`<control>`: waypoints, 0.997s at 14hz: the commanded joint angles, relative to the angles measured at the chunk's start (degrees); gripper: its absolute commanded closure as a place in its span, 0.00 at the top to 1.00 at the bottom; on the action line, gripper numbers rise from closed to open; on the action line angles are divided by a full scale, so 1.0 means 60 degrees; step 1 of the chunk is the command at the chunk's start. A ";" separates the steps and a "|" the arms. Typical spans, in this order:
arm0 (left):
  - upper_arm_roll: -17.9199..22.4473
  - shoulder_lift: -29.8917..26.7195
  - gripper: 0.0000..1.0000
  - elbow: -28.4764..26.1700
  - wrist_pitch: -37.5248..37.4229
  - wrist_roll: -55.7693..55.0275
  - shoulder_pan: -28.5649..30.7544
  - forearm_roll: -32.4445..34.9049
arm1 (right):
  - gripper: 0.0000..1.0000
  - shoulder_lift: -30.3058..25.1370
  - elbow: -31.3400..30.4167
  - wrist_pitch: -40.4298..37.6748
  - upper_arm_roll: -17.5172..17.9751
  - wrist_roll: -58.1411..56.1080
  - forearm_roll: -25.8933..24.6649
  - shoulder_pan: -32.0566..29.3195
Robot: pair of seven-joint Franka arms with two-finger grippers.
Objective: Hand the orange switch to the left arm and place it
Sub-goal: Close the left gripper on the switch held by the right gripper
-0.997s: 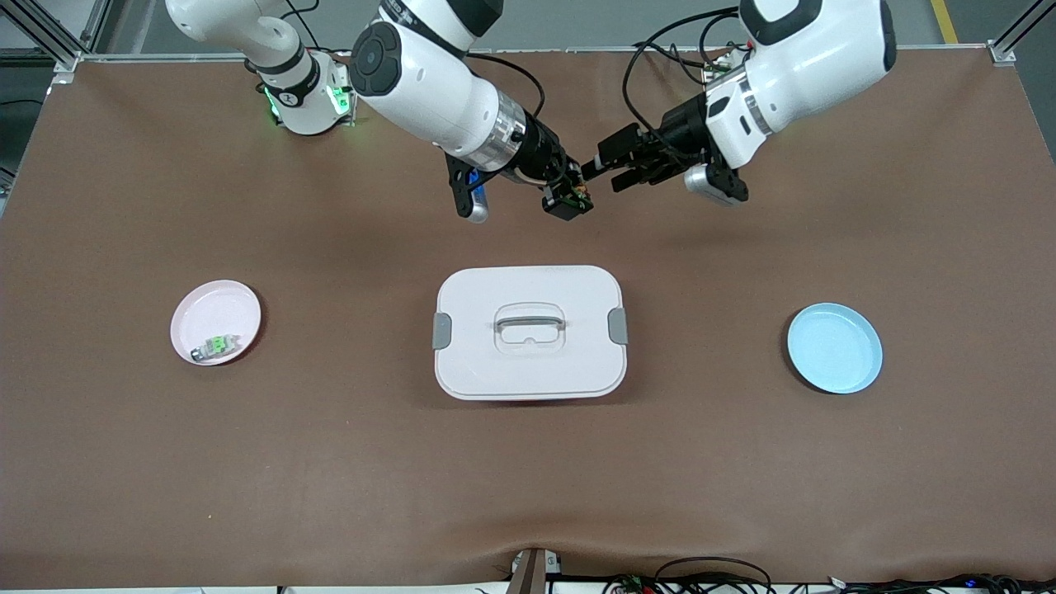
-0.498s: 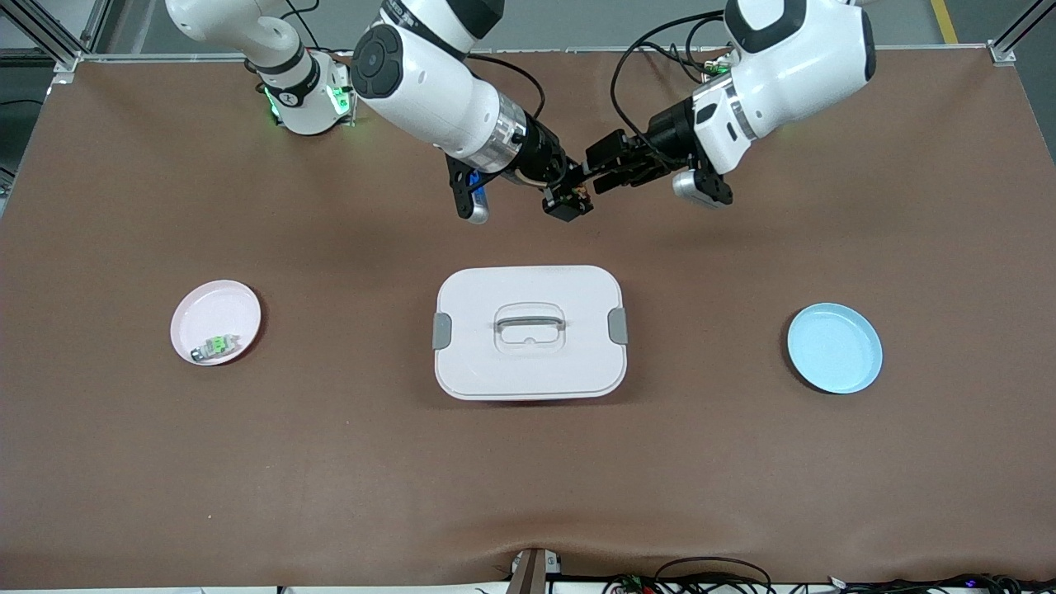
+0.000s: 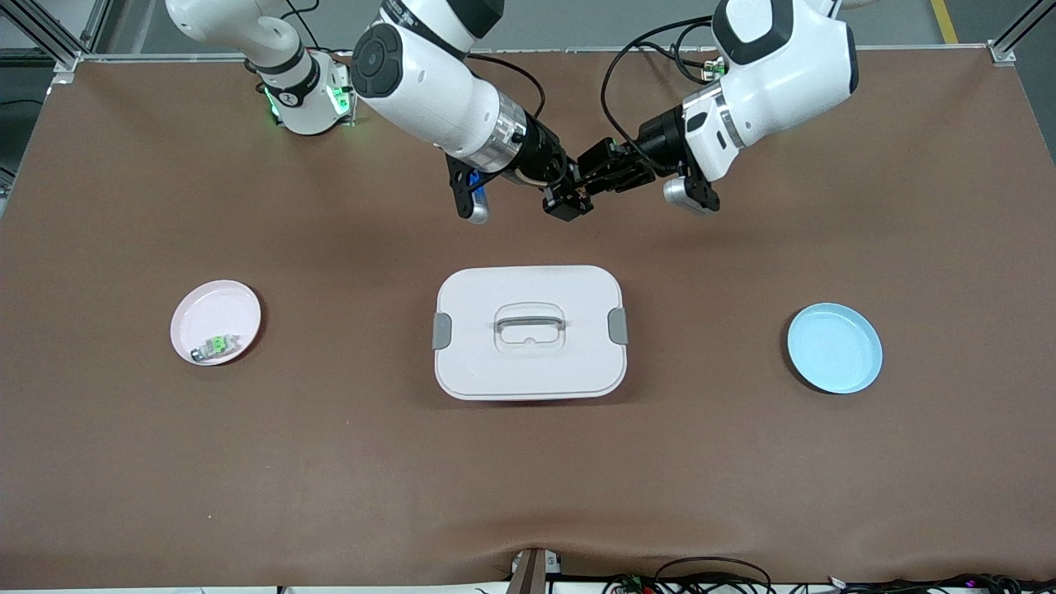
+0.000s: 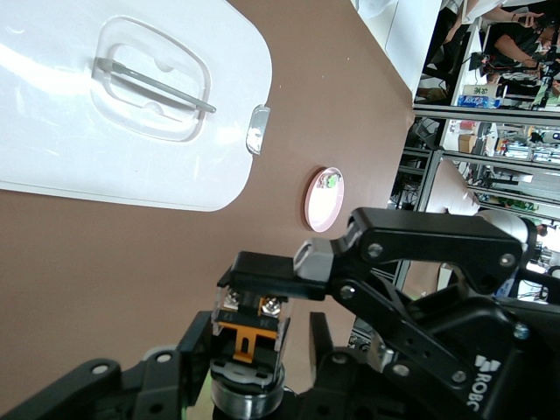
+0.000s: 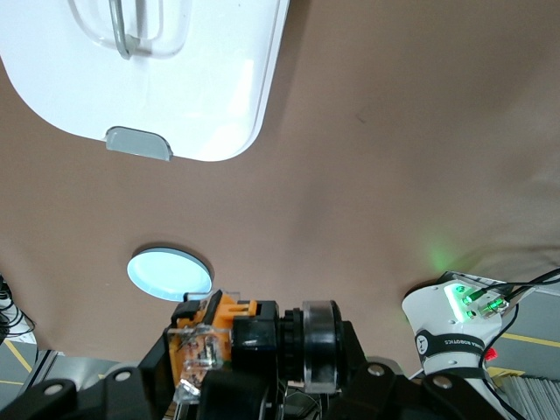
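**Left claw closes in on the switch held up by the right claw**

Both arms meet in the air over the bare brown counter (image 3: 346, 462), above the strip between the robot bases and the box (image 3: 529, 332). The right claw (image 3: 568, 200) is clamped on the orange switch (image 3: 577, 195), a tiny black block with an orange-brown face; in the right wrist view the switch (image 5: 210, 332) sits pinched at the claw's tips, its clear cap and orange part showing.

Compared with a second ago, the left arm has swung in from its end of the counter. Its white forearm has shifted toward the middle, and the left claw (image 3: 596, 171), which then stood a short gap away from the switch, now has its tips right at it. The right arm has hardly moved in that time. In the left wrist view the switch (image 4: 249, 325) lies between the left claw's spread fingers (image 4: 197, 346), which flank it without visibly pressing on it, while the right claw's black finger (image 4: 280, 273) lies across the top of it.

The box stays shut and untouched in the middle of the counter, nearer the front camera than both claws. The pink plate (image 3: 216, 322), toward the right arm's end, carries a small green-and-clear component (image 3: 216, 346). The blue plate (image 3: 834, 347) lies toward the left arm's end. Neither plate has moved.
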 commanded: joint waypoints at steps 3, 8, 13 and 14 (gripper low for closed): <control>-0.0137 0.0108 0.30 0.0024 0.0185 0.0282 0.0013 -0.0477 | 0.37 0.0095 0.0246 -0.0051 -0.0071 0.0180 -0.0009 0.0103; -0.0196 0.0122 0.00 0.0038 0.0200 0.0385 0.0027 -0.0463 | 0.52 0.0095 0.0246 -0.0051 -0.0071 0.0180 -0.0009 0.0103; -0.0196 0.0122 0.00 0.0082 0.0200 0.0400 0.0086 -0.0346 | 1.00 0.0095 0.0246 -0.0095 -0.0071 0.0209 0.0006 0.0089; -0.0196 0.0122 0.00 0.0082 0.0200 0.0385 0.0101 -0.0331 | 1.00 0.0095 0.0246 -0.0109 -0.0071 0.0195 0.0006 0.0074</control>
